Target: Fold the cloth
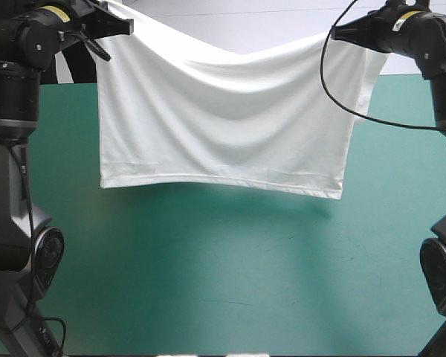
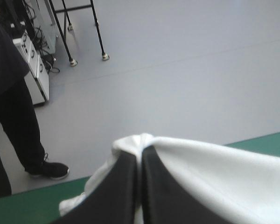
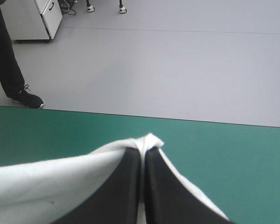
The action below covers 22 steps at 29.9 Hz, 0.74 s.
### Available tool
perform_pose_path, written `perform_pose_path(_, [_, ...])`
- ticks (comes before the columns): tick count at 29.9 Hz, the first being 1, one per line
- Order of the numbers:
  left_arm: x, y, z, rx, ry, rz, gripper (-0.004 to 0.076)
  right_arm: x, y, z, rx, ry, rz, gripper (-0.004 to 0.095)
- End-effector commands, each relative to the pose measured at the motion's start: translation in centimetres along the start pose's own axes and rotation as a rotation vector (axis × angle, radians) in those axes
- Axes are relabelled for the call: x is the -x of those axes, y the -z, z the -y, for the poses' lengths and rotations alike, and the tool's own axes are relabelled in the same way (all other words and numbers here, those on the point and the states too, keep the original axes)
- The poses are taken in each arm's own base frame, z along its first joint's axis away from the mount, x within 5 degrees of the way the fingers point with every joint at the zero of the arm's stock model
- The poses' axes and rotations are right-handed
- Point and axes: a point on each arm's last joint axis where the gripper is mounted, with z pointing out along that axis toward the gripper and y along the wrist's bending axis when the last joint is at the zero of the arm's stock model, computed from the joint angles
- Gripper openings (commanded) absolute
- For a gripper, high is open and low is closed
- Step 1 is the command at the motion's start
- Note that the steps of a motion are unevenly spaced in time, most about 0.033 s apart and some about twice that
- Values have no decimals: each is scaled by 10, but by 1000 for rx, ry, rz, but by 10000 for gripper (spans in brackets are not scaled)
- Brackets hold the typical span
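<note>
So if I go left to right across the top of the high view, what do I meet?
The left gripper, shut on one top corner → the white T-shirt, hanging spread above the table → the right gripper, shut on the other corner.

White T-shirt (image 1: pixel 223 119) – lifted, hanging spread.

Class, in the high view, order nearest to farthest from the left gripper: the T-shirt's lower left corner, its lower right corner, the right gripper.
1. T-shirt's lower left corner, below left gripper.
2. Right gripper, across, level.
3. Lower right corner, diagonally opposite.
</note>
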Motion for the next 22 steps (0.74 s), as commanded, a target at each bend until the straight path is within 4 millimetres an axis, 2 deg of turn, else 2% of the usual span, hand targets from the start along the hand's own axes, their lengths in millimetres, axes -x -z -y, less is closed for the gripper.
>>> perform_pose_path(1, [25,8,-2,28,4,251,-22,25,6,1,-16,26,223,-16])
perform_pose_path(7, [26,-18,-2,43,6,376,-22,41,-8,3,-51,55,357,-16])
perform_pose_path(10, [22,-29,-2,42,6,369,-22,38,-21,4,-63,59,323,-16])
perform_pose_path(16, [-16,-69,2,10,17,119,-22,7,-60,5,-63,40,77,-17])
perform_pose_path(22, [-52,-102,6,-8,122,-94,-22,-32,-99,6,-70,21,-203,-17])
